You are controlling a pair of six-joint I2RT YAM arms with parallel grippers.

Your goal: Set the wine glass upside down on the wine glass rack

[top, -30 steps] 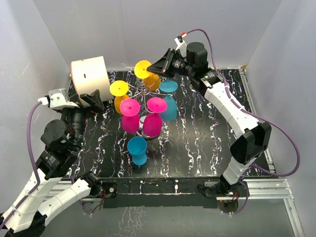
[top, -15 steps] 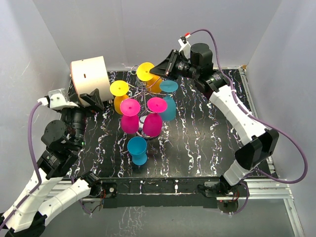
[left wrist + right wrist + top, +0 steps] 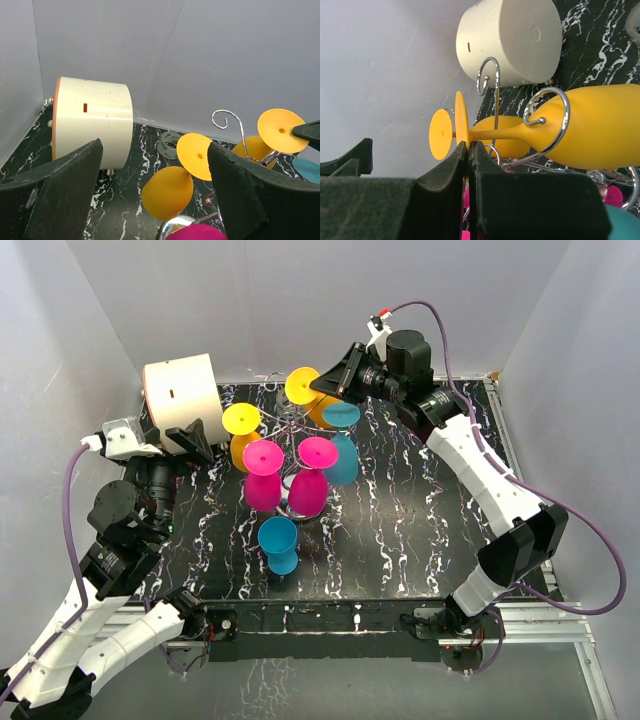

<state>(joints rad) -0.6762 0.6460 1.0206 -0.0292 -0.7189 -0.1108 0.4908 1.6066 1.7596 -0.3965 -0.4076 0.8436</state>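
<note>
Wine glass (image 3: 600,127) hangs inverted in the wine glass rack (image 3: 496,107) — my right gripper (image 3: 468,144) pinches its foot; only release seems left.

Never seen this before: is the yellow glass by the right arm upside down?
Upside down: the yellow glass has its foot up, pinched by the right gripper, bowl below.

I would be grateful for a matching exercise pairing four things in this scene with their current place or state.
Things:
1. right gripper
2. left gripper
3. blue glass
4. white cylinder

Place or state:
A. open, holding nothing
B. at the far left corner
C. shut on the foot of the yellow glass
D. standing alone on the table

Pairs: 1-C, 2-A, 3-D, 4-B
</note>
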